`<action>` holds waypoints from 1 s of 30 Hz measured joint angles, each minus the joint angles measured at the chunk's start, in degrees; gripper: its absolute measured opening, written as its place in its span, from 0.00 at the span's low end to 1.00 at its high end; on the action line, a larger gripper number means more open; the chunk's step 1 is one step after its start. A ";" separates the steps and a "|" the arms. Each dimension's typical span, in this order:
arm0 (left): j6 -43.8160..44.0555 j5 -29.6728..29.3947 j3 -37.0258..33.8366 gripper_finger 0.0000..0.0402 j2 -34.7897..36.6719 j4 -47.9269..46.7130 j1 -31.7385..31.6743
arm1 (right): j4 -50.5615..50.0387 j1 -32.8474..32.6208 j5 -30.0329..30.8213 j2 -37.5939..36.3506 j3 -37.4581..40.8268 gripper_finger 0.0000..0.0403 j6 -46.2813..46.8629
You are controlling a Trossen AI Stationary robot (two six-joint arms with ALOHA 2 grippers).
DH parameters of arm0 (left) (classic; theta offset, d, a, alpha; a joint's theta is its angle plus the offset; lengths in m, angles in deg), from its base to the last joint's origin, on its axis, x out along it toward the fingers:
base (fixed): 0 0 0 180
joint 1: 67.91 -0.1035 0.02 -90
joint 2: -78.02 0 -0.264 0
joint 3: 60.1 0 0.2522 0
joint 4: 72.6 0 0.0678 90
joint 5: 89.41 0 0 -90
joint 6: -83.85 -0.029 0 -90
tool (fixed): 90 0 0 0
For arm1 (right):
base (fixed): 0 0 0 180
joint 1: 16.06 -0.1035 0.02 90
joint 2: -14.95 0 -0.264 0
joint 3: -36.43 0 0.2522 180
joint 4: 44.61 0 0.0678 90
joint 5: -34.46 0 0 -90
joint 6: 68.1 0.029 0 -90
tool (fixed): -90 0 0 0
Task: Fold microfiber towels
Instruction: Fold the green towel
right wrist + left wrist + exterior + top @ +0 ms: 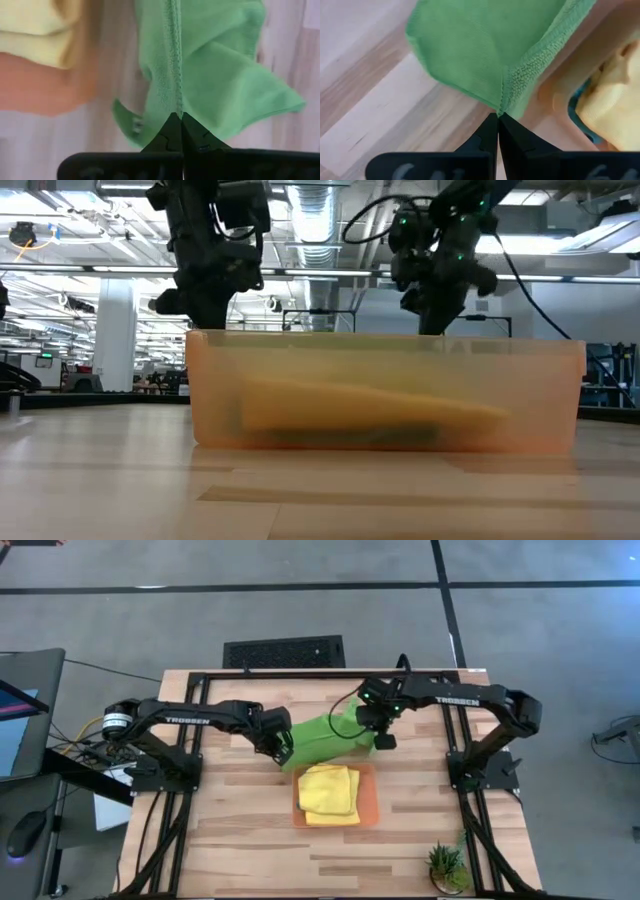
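Observation:
A lime green microfiber towel (322, 738) stretches between my two grippers, just beyond the far edge of the orange tray (369, 816). My left gripper (284, 753) is shut on its left end and my right gripper (384, 741) on its right end. Folded yellow towels (328, 790) lie in the tray, and a teal one (576, 111) peeks out under them. In the low view the tray (540, 395) stands in front and hides the green towel. My left gripper pinches a hemmed corner (503, 104) of the green towel between its two fingertips, coming from above and pointing steeply down. The cloth spreads away below the fingers, over the table. My right gripper pinches the towel's stitched edge (176, 106) between its two fingertips, also from above and pointing steeply down. More than one layer seems caught at the hem. The cloth hangs below in slack folds.
A small potted plant (447, 866) stands at the table's near right corner. A black grille (283, 651) lies beyond the far edge. Bare wood (240, 830) shows to the left of the tray and in front of it.

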 joint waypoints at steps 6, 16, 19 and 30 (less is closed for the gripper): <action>1.14 -2.15 0.14 0.00 -0.62 0.66 -1.98 | 2.86 1.67 4.05 5.99 0.02 0.01 -3.87; 1.77 -3.39 -0.04 0.00 -6.91 0.67 -3.12 | 6.76 3.21 5.44 9.33 -2.09 0.01 -4.81; 1.76 -4.94 -0.02 0.00 -8.53 0.50 -3.12 | 7.85 3.52 5.60 9.04 -2.73 0.01 -4.79; 7.30 -10.04 -0.08 0.01 -9.51 0.61 -5.02 | 8.01 3.74 7.19 8.87 -2.89 0.15 -6.12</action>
